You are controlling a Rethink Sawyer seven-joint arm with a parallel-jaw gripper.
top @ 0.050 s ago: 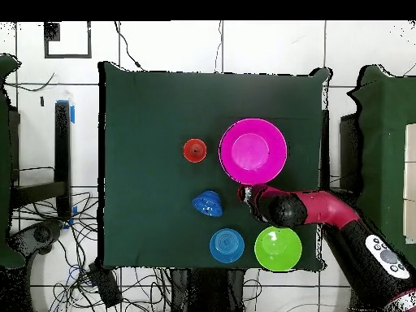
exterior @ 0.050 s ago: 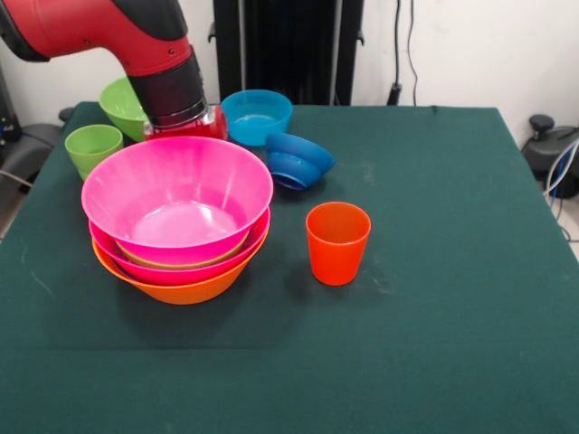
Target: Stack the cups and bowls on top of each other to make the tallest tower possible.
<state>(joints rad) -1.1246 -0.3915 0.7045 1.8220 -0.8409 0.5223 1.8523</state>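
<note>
Nested tower (exterior @ 0.050 s ago: 177,221), widest orange bowl lowest for stability; tool (top @ 0.050 s ago: 244,193) hangs just behind it, grip open or shut unclear; orange-red cup (exterior @ 0.050 s ago: 337,242) waits beside.

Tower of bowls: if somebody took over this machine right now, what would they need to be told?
Gripper: low behind the tower; open or shut cannot be told.
Done: orange bowl lowest, a pink bowl, a tan rim showing, top pink bowl.
Loose: orange cup upright right of the tower; dark blue bowls tipped on their side; light blue bowl, green bowl and green cup at the back.
Left: add these loose pieces.
</note>
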